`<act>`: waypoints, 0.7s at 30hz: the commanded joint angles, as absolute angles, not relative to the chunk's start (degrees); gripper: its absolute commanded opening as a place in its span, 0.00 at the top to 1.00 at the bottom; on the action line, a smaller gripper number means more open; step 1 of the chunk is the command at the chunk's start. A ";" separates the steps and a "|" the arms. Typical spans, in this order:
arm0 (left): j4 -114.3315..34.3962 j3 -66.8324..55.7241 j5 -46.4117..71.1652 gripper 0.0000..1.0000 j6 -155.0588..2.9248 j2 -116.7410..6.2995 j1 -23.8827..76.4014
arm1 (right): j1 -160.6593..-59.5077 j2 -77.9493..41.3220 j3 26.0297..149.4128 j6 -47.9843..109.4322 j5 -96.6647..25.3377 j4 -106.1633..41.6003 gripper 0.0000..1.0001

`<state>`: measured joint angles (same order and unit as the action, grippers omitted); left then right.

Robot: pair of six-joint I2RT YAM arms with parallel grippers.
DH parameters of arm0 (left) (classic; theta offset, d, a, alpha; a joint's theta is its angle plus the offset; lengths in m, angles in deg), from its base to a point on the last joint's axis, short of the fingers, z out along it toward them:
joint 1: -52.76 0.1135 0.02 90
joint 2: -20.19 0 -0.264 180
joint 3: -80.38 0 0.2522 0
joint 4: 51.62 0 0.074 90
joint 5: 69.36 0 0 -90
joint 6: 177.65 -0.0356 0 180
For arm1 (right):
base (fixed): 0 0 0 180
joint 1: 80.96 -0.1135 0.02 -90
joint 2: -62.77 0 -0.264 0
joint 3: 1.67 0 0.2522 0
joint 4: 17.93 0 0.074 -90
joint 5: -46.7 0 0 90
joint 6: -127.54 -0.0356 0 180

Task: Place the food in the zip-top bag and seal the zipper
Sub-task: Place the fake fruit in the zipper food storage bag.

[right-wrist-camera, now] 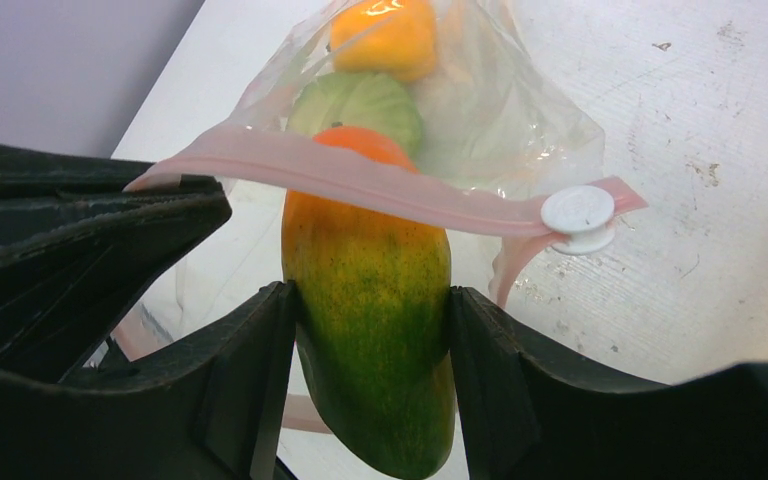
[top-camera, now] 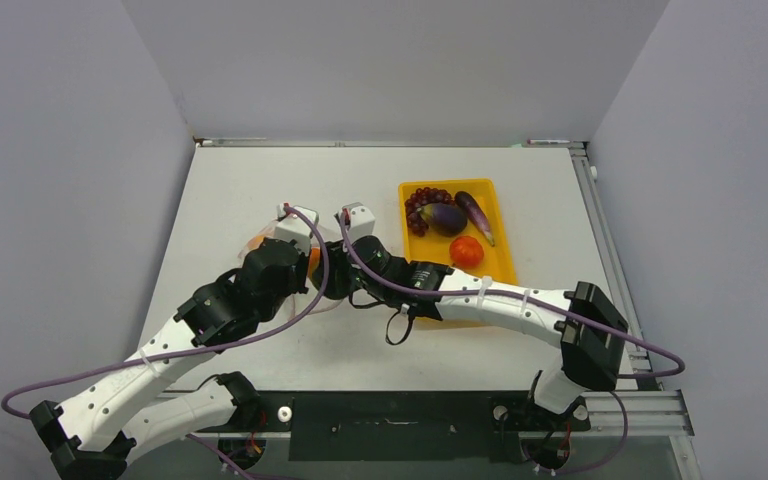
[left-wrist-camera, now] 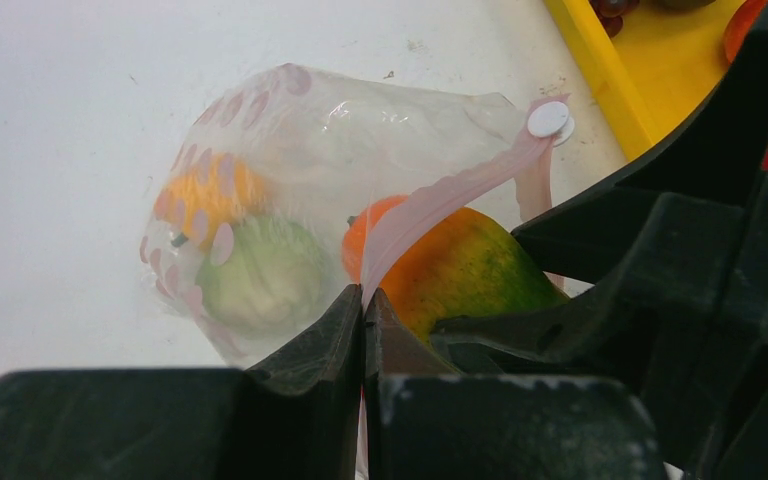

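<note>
Clear pink-dotted zip-top bag [left-wrist-camera: 360, 130] lies on the counter [left-wrist-camera: 60, 100], mouth open, pink zipper [right-wrist-camera: 380, 190] arched over a green-orange mango [right-wrist-camera: 370, 300] at the mouth. Orange piece [right-wrist-camera: 385, 35] and green round fruit [right-wrist-camera: 360, 100] sit inside. Grape bunch [top-camera: 422, 205], eggplants [top-camera: 447, 218] and red tomato [top-camera: 466, 251] lie outside, well apart.

Clear pink-dotted plastic bag [left-wrist-camera: 360, 130]: in top view nearly all hidden under left arm [top-camera: 250, 290], right arm [top-camera: 500, 298]. Dark red grape bunch [left-wrist-camera: 615, 8]: cut by left wrist view's far edge. Green-orange mango-shaped toy fruit [left-wrist-camera: 460, 270]: right side behind right gripper [right-wrist-camera: 372, 320].

Clear glossy plastic bag [left-wrist-camera: 360, 130], scuffed matt white table [left-wrist-camera: 80, 120]
</note>
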<state>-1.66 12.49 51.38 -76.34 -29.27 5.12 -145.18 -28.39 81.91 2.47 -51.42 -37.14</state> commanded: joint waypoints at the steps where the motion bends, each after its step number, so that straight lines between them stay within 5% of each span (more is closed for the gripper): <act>1: -4.20 11.74 51.03 1.00 -76.84 -28.08 4.80 | -145.56 -29.22 85.01 0.87 -54.45 -33.17 0.44; 8: -4.15 11.66 50.83 1.00 -76.84 -28.07 4.81 | -145.55 -28.01 84.29 0.79 -55.69 -32.95 0.21; 21: -4.20 11.68 51.05 1.00 -76.84 -28.50 4.84 | -145.56 -22.38 81.02 1.94 -56.58 -34.01 0.19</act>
